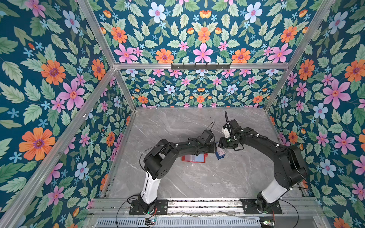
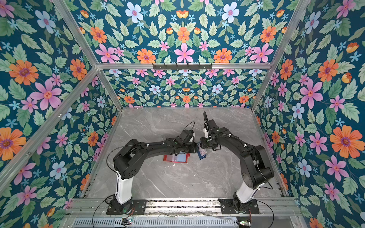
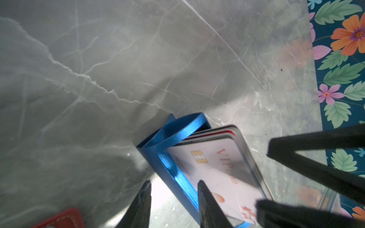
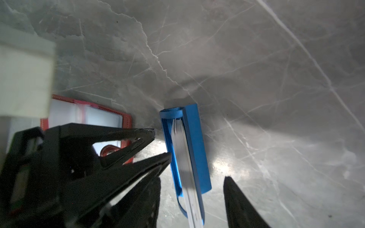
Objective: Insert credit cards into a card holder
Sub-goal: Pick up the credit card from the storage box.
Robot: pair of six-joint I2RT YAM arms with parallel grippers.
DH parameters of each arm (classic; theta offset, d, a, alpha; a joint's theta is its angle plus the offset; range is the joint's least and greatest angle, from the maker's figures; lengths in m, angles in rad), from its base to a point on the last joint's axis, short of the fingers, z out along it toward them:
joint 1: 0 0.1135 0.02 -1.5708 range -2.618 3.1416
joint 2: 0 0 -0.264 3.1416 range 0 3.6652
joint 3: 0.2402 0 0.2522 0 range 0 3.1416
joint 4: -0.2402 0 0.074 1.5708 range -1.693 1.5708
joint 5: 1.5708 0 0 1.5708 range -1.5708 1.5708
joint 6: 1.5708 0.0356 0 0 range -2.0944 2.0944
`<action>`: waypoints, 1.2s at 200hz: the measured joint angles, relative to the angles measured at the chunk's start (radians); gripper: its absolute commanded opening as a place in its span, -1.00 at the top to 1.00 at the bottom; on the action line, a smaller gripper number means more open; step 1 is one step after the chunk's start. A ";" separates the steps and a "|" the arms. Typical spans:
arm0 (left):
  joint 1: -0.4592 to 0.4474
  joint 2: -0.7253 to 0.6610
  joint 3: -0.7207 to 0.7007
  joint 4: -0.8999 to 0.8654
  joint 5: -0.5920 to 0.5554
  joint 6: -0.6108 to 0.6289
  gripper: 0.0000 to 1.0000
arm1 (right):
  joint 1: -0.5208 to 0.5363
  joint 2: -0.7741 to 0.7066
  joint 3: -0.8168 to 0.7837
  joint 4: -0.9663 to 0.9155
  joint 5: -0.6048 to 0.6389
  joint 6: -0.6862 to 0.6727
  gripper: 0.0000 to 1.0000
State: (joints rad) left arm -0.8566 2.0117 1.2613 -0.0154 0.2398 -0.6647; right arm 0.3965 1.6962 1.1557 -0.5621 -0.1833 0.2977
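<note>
My right gripper (image 4: pixel 191 177) straddles the credit cards (image 3: pixel 217 167) wide; blue tray (image 4: pixel 194 138) props them edge-up for pinching; left gripper (image 3: pixel 173 183) narrow beside; card holder (image 1: pixel 194 158) open left.

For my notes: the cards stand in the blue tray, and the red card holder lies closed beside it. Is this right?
Not quite: the card holder lies open, clear sleeves showing, as the right wrist view shows. The cards do stand in the blue tray beside it.
</note>
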 measured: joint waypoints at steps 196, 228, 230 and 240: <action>-0.001 0.050 0.024 0.018 0.007 -0.006 0.38 | 0.002 0.045 0.025 -0.045 0.049 -0.033 0.20; -0.001 0.050 0.026 0.015 0.006 -0.005 0.38 | 0.008 0.042 0.027 -0.049 0.060 -0.052 0.22; -0.001 0.050 0.026 0.014 0.005 -0.004 0.38 | 0.008 0.042 0.027 -0.049 0.060 -0.054 0.22; -0.001 0.050 0.026 0.014 0.005 -0.002 0.39 | 0.010 0.042 0.029 -0.053 0.063 -0.061 0.25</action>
State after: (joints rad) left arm -0.8574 2.0621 1.2873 -0.0010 0.2443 -0.6662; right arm 0.4061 1.7382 1.1843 -0.6147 -0.1207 0.2363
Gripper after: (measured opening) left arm 0.309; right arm 0.391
